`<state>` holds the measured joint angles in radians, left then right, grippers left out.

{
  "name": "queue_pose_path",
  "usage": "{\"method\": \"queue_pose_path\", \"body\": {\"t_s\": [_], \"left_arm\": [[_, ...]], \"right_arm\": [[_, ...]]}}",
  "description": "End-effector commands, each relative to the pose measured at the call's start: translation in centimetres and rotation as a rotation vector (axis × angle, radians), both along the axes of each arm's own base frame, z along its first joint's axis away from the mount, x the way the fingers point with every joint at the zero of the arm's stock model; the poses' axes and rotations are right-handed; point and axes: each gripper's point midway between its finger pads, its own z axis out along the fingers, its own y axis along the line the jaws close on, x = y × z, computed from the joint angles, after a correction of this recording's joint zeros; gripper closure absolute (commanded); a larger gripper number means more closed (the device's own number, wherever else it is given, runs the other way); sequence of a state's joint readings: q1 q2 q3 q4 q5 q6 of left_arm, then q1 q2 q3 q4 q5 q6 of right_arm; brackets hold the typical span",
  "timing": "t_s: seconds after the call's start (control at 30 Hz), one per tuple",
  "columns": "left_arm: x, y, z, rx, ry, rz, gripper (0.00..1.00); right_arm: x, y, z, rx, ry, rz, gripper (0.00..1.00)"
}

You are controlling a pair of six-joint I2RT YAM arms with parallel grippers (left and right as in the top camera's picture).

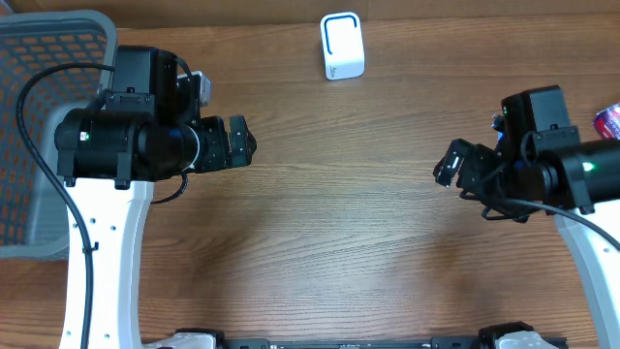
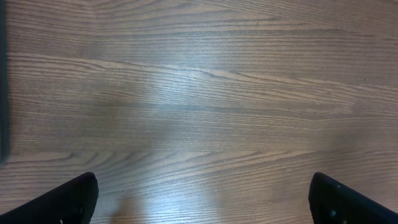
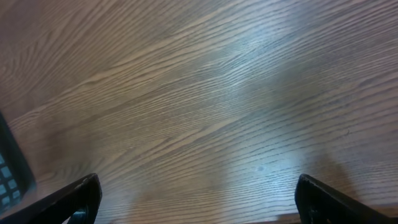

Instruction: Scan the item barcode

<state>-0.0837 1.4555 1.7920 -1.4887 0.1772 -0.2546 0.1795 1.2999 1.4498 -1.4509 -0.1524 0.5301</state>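
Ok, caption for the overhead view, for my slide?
Overhead: left hand and right hand open above the table, holding nothing; white scanner beyond, basket at left.

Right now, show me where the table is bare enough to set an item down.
The widest bare stretch of table lies between the left jaws and the right jaws, in front of the white scanner. Crowded: the left side, where the left arm overhangs the grey basket, and the far right edge by a colourful packet.
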Motion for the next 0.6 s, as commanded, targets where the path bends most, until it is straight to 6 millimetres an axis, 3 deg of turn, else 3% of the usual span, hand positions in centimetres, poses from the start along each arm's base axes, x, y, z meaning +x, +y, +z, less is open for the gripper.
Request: {"method": "queue_pose_path", "body": {"t_s": [0.0,0.37,0.57], "left_arm": [[0.0,0.1,0.1,0.011,-0.008,-0.005,0.0],[0.0,0.1,0.1,0.011,-0.007,-0.005,0.0],[0.0,0.1,0.1,0.011,-0.007,-0.005,0.0]], "right_arm": [[0.3,-0.1,-0.8,-0.027,0.022,0.008,0.0],[0.8,-0.3,-1.2,-0.059,0.007,0.059,0.0],[2.9,-0.6,-1.1,-0.077,-0.188,0.073,0.0]]}}
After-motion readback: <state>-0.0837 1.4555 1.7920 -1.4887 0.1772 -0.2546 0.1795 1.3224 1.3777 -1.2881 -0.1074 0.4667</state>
